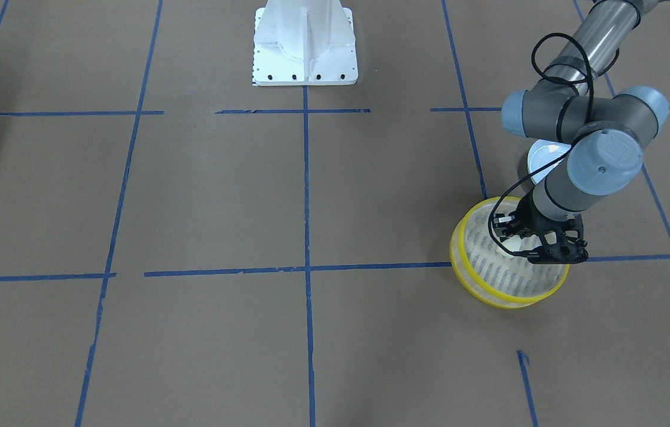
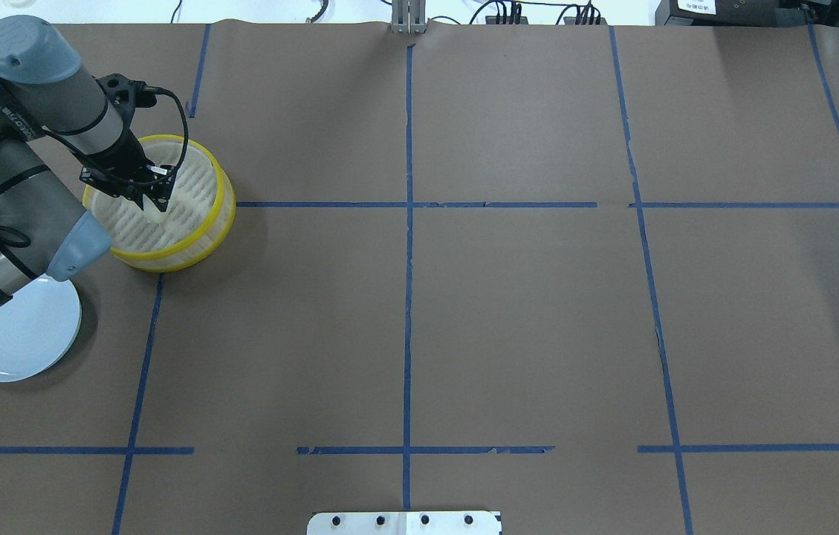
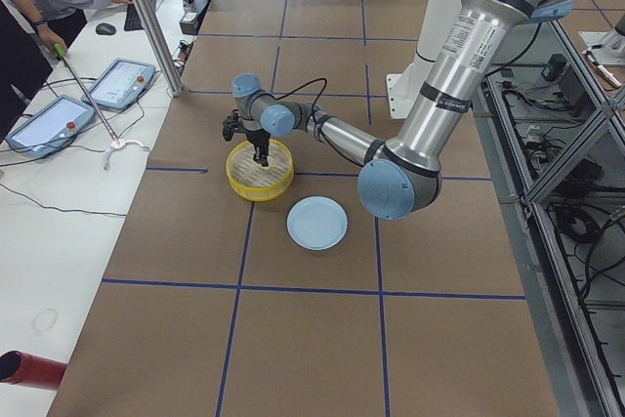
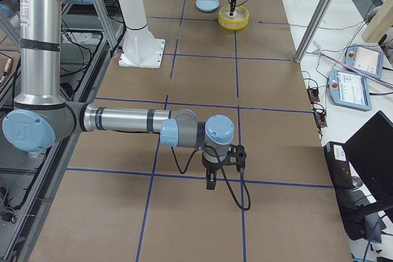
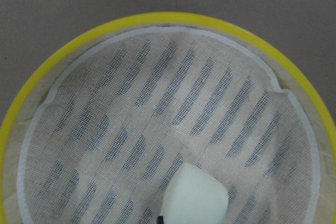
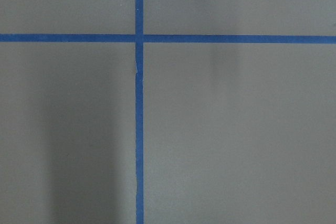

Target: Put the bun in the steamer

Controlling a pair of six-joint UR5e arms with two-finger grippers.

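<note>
The steamer is a round yellow-rimmed basket with a slatted whitish floor, at the table's far left in the overhead view. It also shows in the front view. My left gripper reaches down inside it and is part open at the bun, a small cream-white lump on the floor near the basket's middle. The left wrist view shows the steamer rim around the bun. My right gripper shows only in the exterior right view, low over bare table far from the steamer; I cannot tell whether it is open or shut.
A pale blue plate lies on the table beside the steamer, partly under my left arm. The white robot base stands at the table's middle edge. Blue tape lines grid the brown table. Operators and pendants stand beyond the far edge.
</note>
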